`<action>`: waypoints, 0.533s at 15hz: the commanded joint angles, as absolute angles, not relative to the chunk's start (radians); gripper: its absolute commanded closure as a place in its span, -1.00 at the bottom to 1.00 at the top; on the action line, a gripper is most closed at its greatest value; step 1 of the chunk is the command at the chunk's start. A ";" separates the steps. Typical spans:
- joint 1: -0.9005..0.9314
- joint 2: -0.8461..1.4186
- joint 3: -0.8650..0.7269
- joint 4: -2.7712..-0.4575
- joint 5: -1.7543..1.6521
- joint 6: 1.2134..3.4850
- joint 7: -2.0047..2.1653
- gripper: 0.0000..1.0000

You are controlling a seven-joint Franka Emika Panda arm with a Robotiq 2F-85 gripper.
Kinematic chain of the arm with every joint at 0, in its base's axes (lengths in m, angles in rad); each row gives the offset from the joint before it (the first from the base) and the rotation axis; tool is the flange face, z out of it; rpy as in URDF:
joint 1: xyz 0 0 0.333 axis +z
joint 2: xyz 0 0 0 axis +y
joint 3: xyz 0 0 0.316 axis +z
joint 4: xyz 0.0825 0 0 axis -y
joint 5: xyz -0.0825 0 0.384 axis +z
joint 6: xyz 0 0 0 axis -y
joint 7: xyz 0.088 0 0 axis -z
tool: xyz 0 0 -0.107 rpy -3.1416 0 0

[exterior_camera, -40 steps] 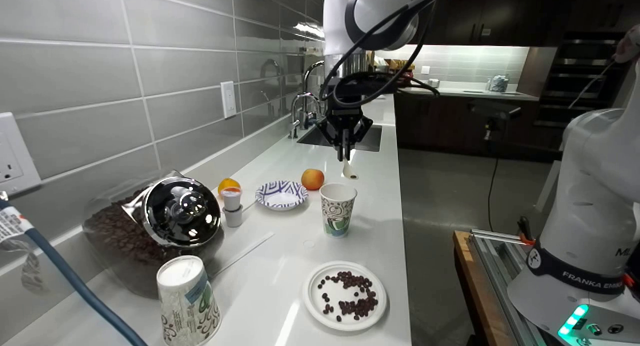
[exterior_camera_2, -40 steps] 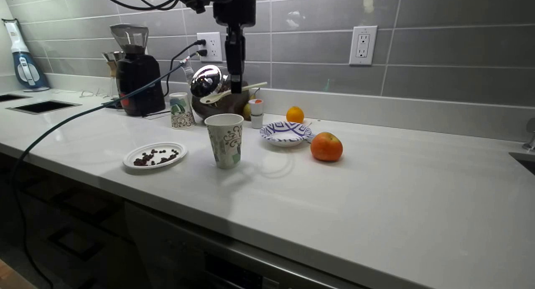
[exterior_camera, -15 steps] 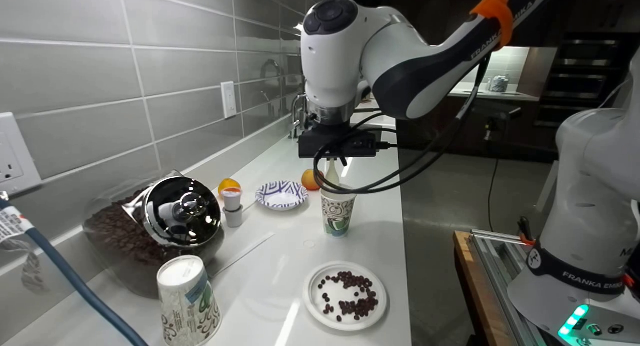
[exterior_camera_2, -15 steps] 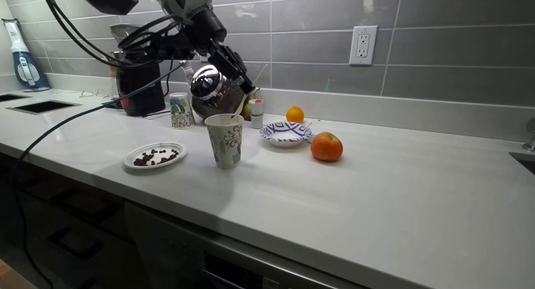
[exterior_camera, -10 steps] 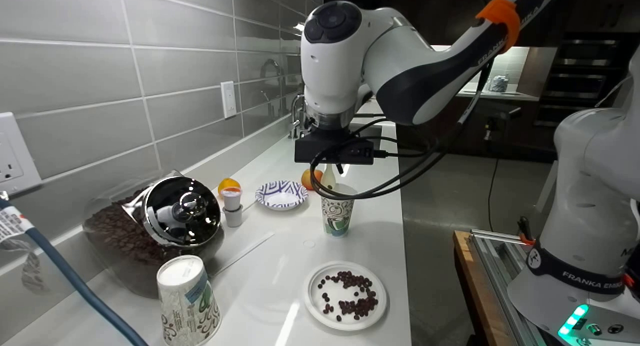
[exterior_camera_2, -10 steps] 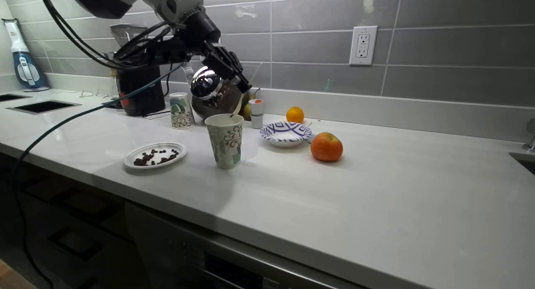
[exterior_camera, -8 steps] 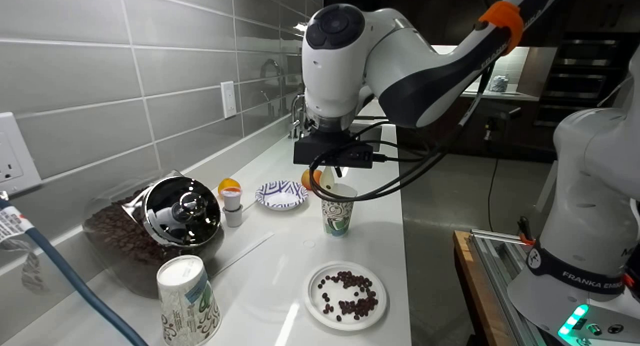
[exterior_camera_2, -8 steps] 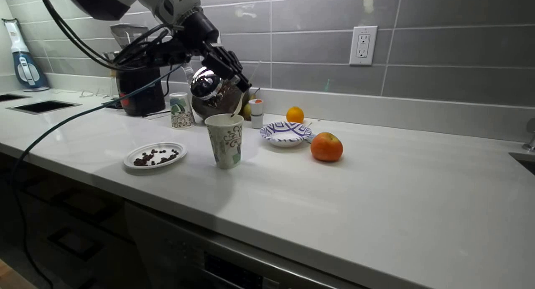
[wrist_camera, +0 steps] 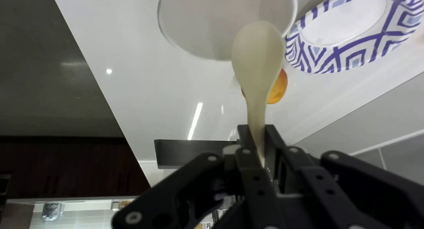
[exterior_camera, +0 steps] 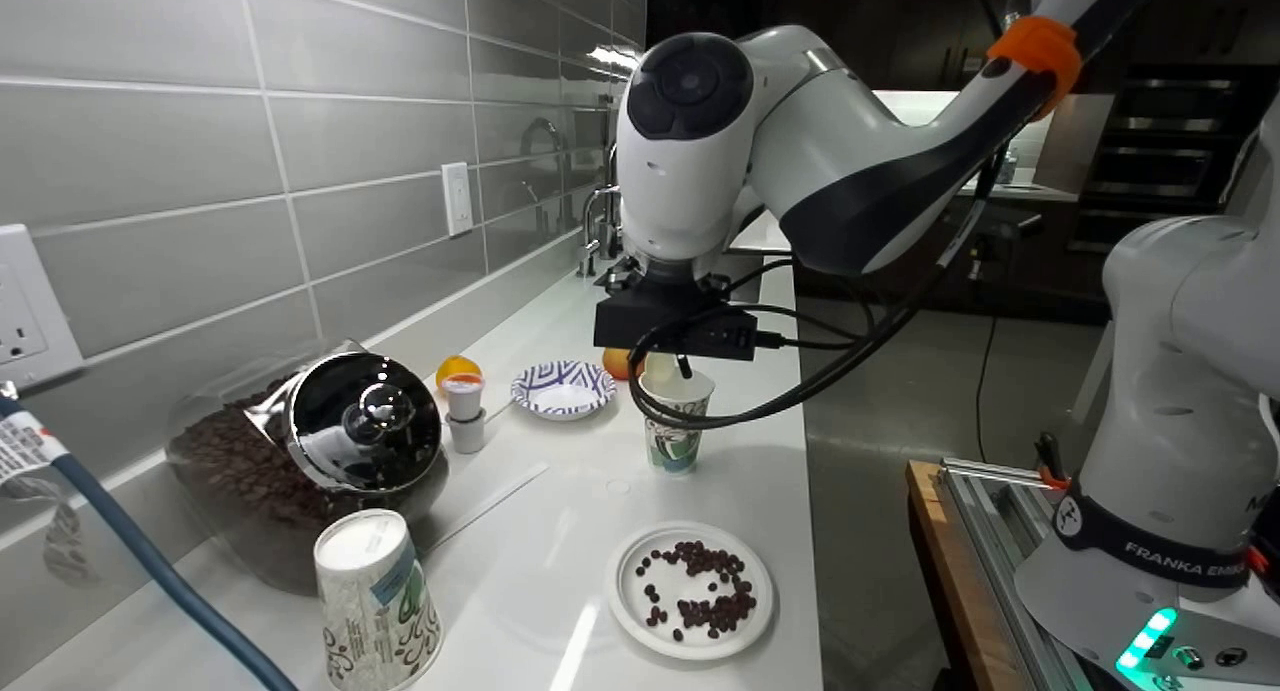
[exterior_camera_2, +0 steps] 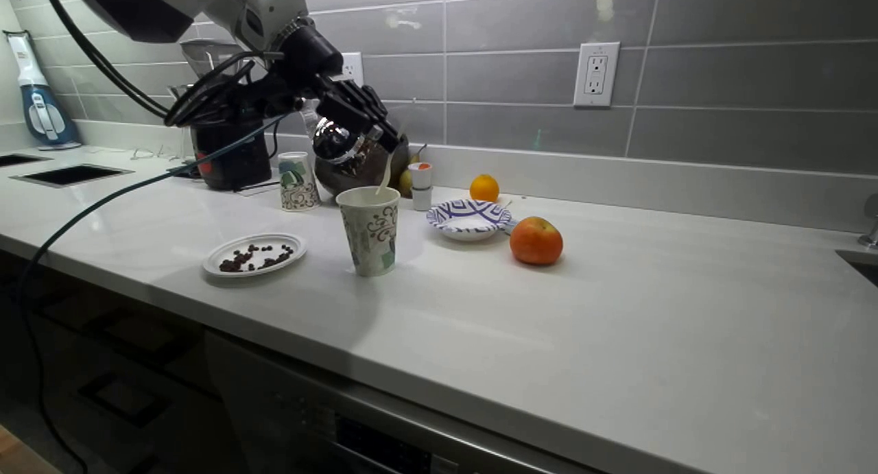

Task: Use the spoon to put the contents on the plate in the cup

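Observation:
My gripper [wrist_camera: 256,131] is shut on the handle of the pale cream spoon [wrist_camera: 258,56]. In an exterior view the spoon [exterior_camera_2: 385,175] slopes steeply down from the gripper [exterior_camera_2: 392,145], its bowl end at the mouth of the upright patterned paper cup [exterior_camera_2: 370,237]. No dark bits show on the face of the spoon seen in the wrist view. Inside the cup [wrist_camera: 212,20] I see only pale wall; its bottom is out of sight. Toward the counter's front lies the white plate [exterior_camera: 700,651], bearing the dark brown contents [exterior_camera: 740,608] as scattered bits.
Behind the cup are a blue-patterned bowl [exterior_camera: 563,403] and a red-orange fruit [exterior_camera_2: 536,241]. An upside-down cup [exterior_camera: 375,611], a bean jar [exterior_camera: 260,471] and small stacked containers [exterior_camera: 464,416] line the wall side. Arm cables [exterior_camera: 750,411] hang before the cup.
The spoon has gone from nearly level to steeply tilted over the cup, the arm swinging with it. A dark bit seen at its bowl half a second ago no longer shows.

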State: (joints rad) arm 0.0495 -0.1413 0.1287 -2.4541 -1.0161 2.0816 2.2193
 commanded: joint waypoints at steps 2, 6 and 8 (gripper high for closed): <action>0.028 -0.259 0.038 -2.509 -0.964 2.297 2.092 0.93; 0.015 -0.274 -0.069 -2.466 -0.800 2.503 1.780 0.93; 0.064 -0.235 -0.150 -2.429 -0.673 2.579 1.619 0.93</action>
State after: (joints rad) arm 0.0239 -0.2591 -0.0719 -2.4613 -0.8247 2.4788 1.8150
